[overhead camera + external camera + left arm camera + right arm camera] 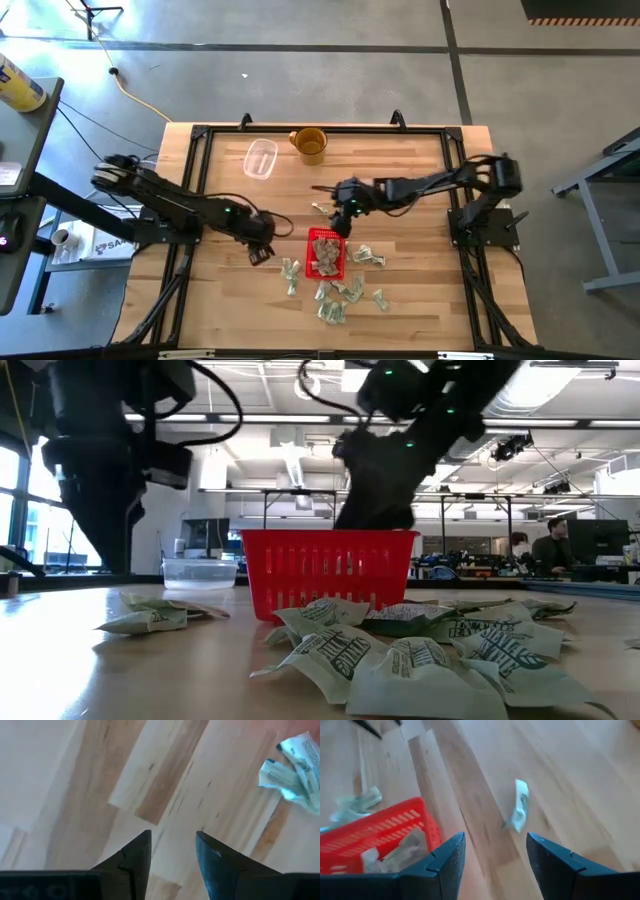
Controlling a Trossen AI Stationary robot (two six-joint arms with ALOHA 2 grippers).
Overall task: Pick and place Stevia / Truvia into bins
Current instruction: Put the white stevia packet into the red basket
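both grippers (pixel 172 851) (pixel 495 852) hover open near red bin (pixel 326 254).

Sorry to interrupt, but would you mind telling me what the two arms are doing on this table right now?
They are sorting sweetener packets into the red bin, which already holds a few; most lie scattered on the table beside it. The right gripper hangs open and empty just beyond the bin's far edge, near one stray packet. The left gripper, also open and empty, is over bare wood left of the bin.
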